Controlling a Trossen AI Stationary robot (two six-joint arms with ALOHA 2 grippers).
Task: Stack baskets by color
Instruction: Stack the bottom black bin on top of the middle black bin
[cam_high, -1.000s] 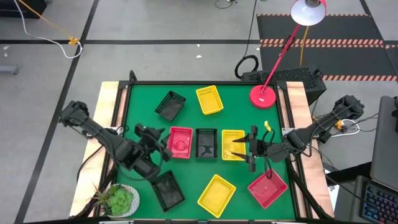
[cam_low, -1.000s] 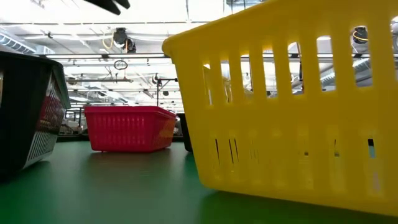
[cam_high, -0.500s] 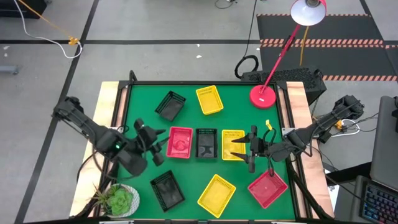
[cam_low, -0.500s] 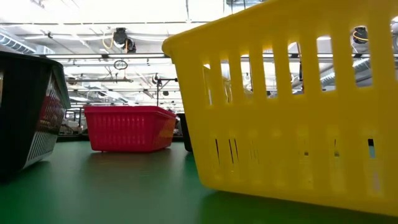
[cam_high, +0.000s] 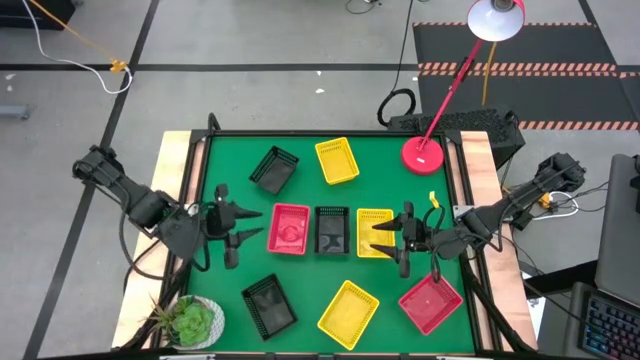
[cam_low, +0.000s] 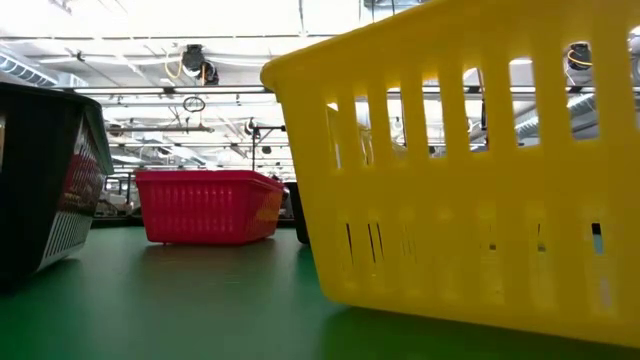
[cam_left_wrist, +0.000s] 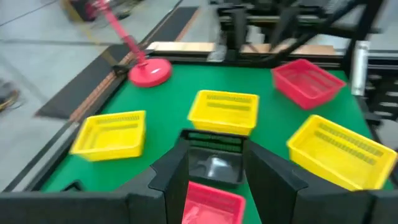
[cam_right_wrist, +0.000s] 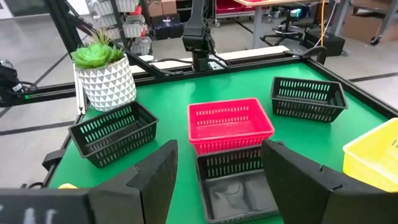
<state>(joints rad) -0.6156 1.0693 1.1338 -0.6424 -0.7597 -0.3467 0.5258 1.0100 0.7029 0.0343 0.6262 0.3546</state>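
Three baskets sit in a row mid-table: red (cam_high: 290, 228), black (cam_high: 332, 230) and yellow (cam_high: 375, 232). Further baskets stand apart on their bottoms: black (cam_high: 273, 169) and yellow (cam_high: 337, 160) at the far side, black (cam_high: 268, 306), yellow (cam_high: 348, 313) and red (cam_high: 430, 301) at the near side. My left gripper (cam_high: 250, 226) hovers open just left of the row's red basket (cam_left_wrist: 211, 202), pointing toward it. My right gripper (cam_high: 380, 238) hangs open over the right part of the row's yellow basket, pointing along the row (cam_right_wrist: 230, 123). Neither touches anything.
A round red lamp base (cam_high: 423, 153) stands at the table's far right, its stem leaning up and away. A potted plant (cam_high: 190, 320) in a white pot sits at the near left corner. In the low view the near yellow basket (cam_low: 470, 170) fills the right half.
My left gripper has drawn back toward the table's left edge and risen. It has tipped up from pointing steeply down to nearly level and rolled about its own axis. Its arm no longer hangs over the near black basket. The baskets have kept their places.
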